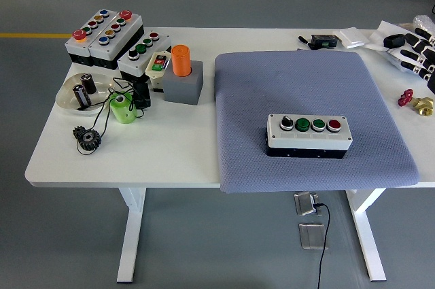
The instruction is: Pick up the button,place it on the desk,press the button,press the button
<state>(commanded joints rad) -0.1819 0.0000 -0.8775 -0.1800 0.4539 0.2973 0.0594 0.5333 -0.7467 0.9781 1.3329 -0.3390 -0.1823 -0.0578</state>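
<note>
A white button box (309, 133) with a black base lies on the grey mat (299, 85) toward the middle of its near part. Its top carries a black knob, two green buttons and a red button (334, 125) in a row. My right hand (419, 47) shows at the picture's right edge, over the table's far right corner, well away from the box. Its fingers are spread and hold nothing. My left arm is out of view.
At the far left stand several other button boxes (105, 36), an orange cylinder (181, 60) in a grey block, a dish (83, 92) with batteries, a green cup (122, 108) and black gears (88, 139). A red and brass valve (416, 101) lies at the right edge.
</note>
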